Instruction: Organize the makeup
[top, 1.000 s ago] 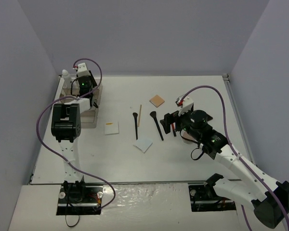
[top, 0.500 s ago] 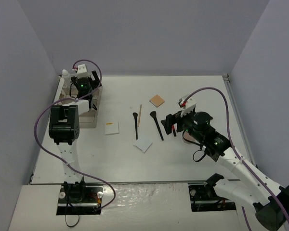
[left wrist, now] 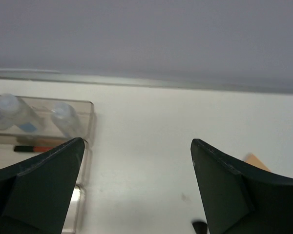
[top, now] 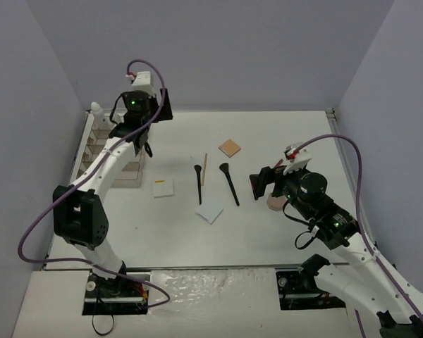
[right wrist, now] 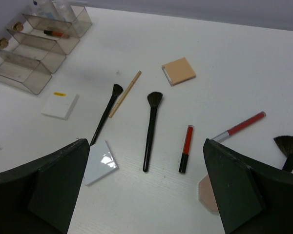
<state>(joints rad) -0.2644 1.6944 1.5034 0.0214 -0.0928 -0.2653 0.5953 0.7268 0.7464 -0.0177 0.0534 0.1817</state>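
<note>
Makeup lies loose mid-table: tan compact (right wrist: 178,71), wooden stick (right wrist: 125,87), thin brush (right wrist: 105,114), wider brush (right wrist: 151,126), red lip tube (right wrist: 186,148), second red tube (right wrist: 239,126), fan brush (right wrist: 289,146), pink compact (right wrist: 207,187) and two white pads (right wrist: 60,105) (right wrist: 100,156). My right gripper (right wrist: 146,146) (top: 259,184) hovers open above them, holding nothing. My left gripper (left wrist: 136,146) (top: 154,113) is open and empty, raised beside the organizer (left wrist: 90,105). Two clear bottles (left wrist: 12,112) (left wrist: 63,119) and a red lip tube (left wrist: 34,148) sit in the organizer.
The smoky tiered organizer (top: 130,179) stands at the table's left edge, close to the left wall. Grey walls close the table at the back and on both sides. A raised rail (top: 331,113) marks the back right corner.
My left gripper opened and lifted out of the organizer, swinging up toward the back right. My right gripper drew back slightly to the right, still open.
</note>
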